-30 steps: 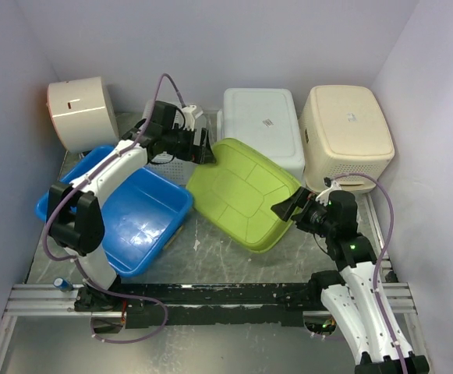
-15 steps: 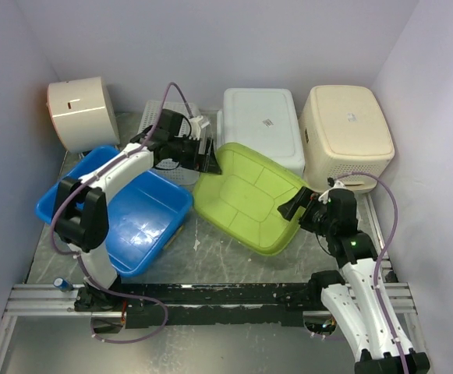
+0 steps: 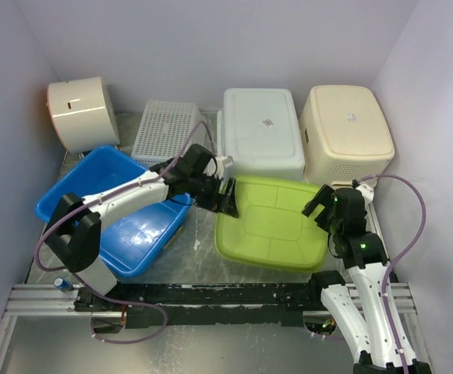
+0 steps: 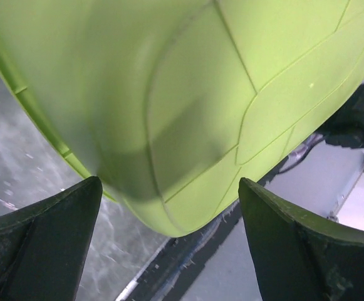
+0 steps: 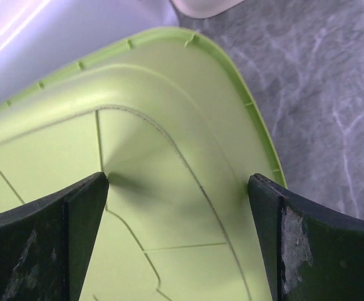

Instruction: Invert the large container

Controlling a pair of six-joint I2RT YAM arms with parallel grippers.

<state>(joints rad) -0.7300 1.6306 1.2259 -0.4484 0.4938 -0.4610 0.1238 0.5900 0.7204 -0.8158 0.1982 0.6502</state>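
The large container (image 3: 273, 222) is a lime-green tub lying bottom-up and nearly flat on the metal table, right of centre. My left gripper (image 3: 228, 199) stands open at its left edge. The left wrist view shows the tub's rounded corner (image 4: 200, 94) just beyond the left gripper (image 4: 169, 238), with nothing pinched between the fingers. My right gripper (image 3: 317, 204) stands open at the tub's right edge. In the right wrist view the grooved underside (image 5: 163, 188) fills the space beyond the right gripper (image 5: 178, 232), whose fingers are spread wide over it.
A blue tub (image 3: 125, 214) sits open side up at the left, close to the green one. Along the back stand a round cream container (image 3: 82, 109), a white lattice basket (image 3: 164, 128), a white bin (image 3: 261, 125) and a cream bin (image 3: 347, 128). A black rail (image 3: 210, 294) runs along the near edge.
The green tub has dropped from leaning against the back bins to lying bottom-up on the table. My left gripper followed it rightward and nearer. My right gripper shifted slightly right.
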